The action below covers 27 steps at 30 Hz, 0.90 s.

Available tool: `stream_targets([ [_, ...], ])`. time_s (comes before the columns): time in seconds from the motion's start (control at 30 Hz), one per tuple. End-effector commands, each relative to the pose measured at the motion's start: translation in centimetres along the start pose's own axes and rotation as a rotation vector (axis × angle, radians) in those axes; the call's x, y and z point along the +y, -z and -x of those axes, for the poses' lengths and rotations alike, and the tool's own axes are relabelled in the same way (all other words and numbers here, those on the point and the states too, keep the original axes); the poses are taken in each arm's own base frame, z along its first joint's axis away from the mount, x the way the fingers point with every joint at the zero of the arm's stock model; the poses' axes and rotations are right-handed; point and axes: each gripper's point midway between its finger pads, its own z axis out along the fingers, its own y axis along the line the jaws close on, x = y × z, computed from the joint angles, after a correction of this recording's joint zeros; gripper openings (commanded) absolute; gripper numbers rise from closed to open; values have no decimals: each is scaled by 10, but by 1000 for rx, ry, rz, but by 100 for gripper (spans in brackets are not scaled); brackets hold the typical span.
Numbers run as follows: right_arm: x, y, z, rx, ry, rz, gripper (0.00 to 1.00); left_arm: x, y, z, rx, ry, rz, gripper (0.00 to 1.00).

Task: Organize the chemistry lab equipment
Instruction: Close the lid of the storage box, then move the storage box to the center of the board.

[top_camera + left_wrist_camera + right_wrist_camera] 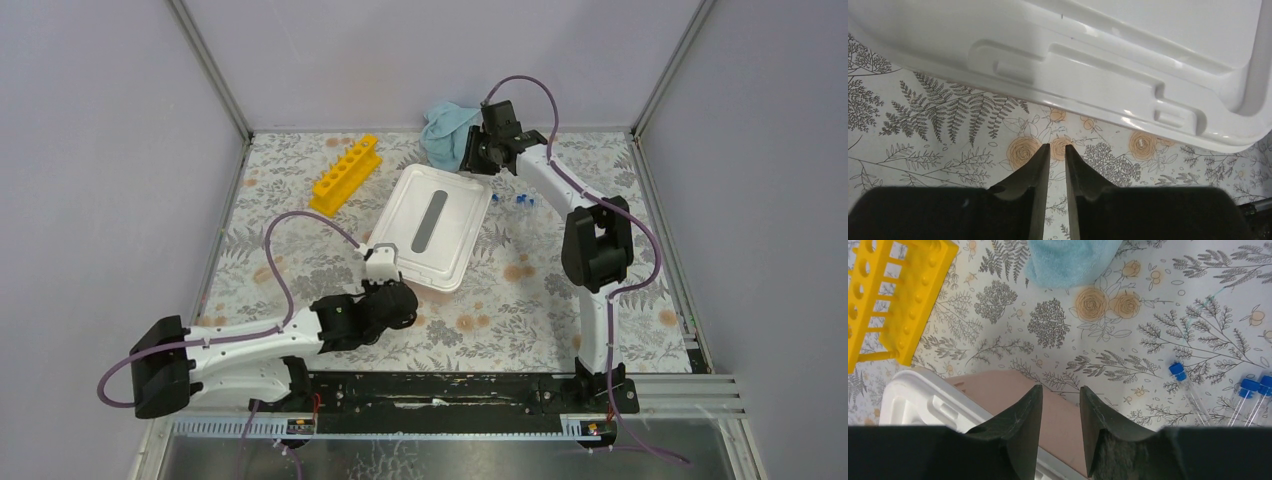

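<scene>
Judged early: getting at white lidded box (pixel 430 225) on worktop (pixel 520 310). Beside its near rim, left gripper (pixel 1057 147) pinched nearly shut on nothing; right gripper (pixel 1060 390) parted, empty, over far corner. Rear-left, yellow rack (pixel 345 175); blue-capped tubes (pixel 1176 371) loose beside box. Next calls for firm lid-edge grip.
</scene>
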Motion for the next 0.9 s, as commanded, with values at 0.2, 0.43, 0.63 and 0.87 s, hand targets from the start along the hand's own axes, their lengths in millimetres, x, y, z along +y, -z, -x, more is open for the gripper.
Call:
stream_targets([
  [0.2, 12, 4, -5, 28, 9, 76, 39, -19, -28, 25, -145, 5, 45, 29],
  [0.43, 11, -3, -7, 45, 6, 81, 39, -21, -51, 41, -165, 20, 66, 30],
  [0.63, 13, -11, -5, 49, 7, 90, 39, -19, -68, 63, -193, 41, 88, 31],
  [0.87, 12, -22, 3, 35, -8, 89, 39, -12, -89, 87, -205, 51, 114, 32],
])
